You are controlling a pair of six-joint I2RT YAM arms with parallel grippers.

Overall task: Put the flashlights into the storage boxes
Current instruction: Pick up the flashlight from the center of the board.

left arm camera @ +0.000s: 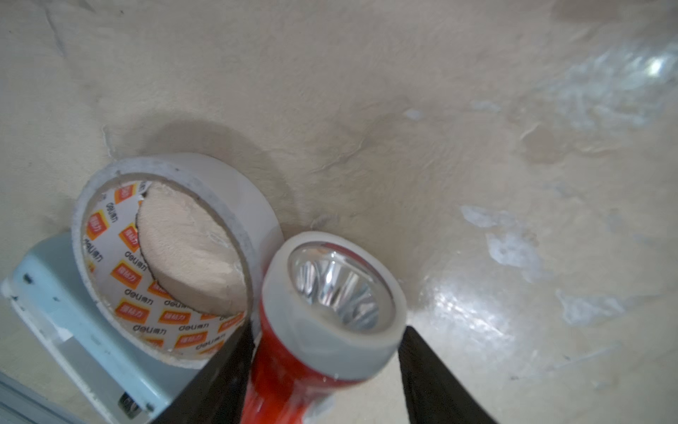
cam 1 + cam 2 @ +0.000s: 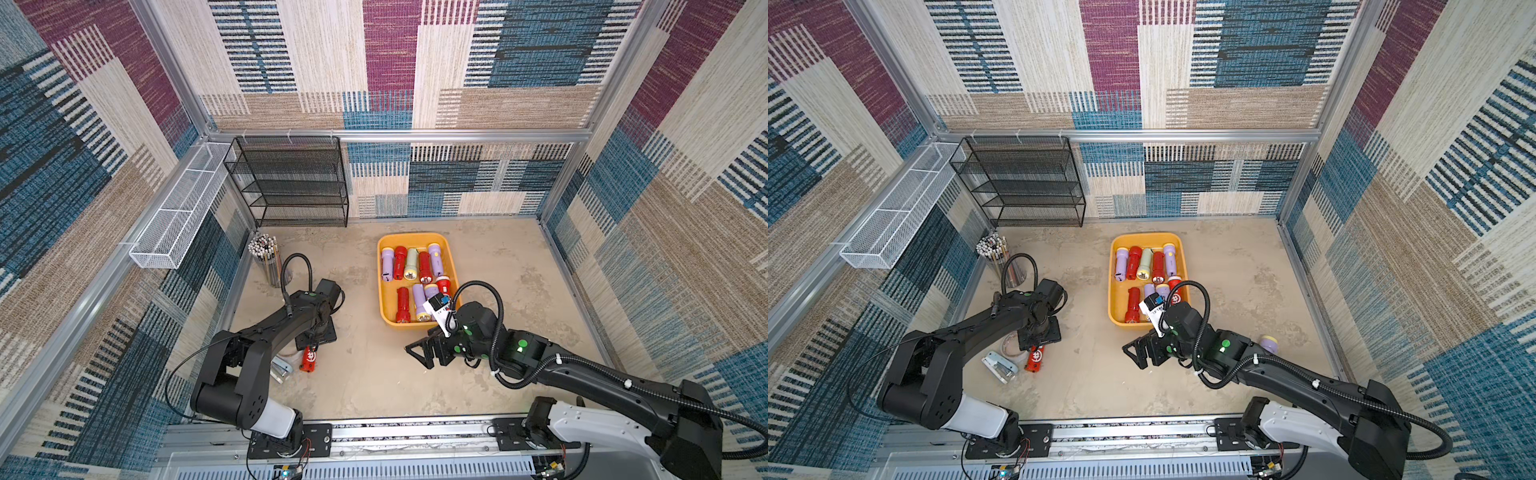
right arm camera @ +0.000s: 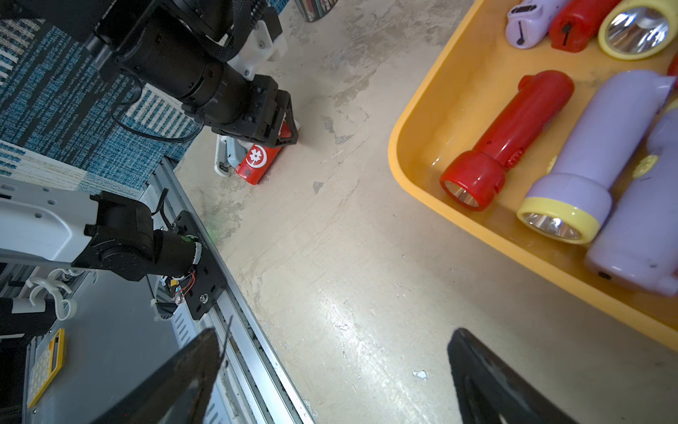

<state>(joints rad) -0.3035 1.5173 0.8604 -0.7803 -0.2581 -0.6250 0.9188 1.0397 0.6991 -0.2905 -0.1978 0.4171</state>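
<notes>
1. A shallow yellow-orange plastic tray (image 2: 380, 286) with rounded corners sits flat on the floor, holding about nine chunky red, lilac and pale green plastic torches (image 2: 400, 262) in two rough rows.
2. A red plastic torch with a grey head (image 2: 308, 358) lies on the floor, well apart from the tray.
3. A lilac torch with a yellow head (image 2: 1268, 344) lies outside the tray, mostly hidden.

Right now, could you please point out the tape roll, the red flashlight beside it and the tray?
tape roll (image 1: 253, 205): left wrist view, outer wall.
red flashlight (image 1: 345, 282): left wrist view, lens.
tray (image 2: 413, 238): a top view, far rim.

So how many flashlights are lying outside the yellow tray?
2. A red flashlight lies between the jaws of the left end effector, beside the tape roll; a lilac flashlight lies beside the right arm. The arms may hide others.
</notes>
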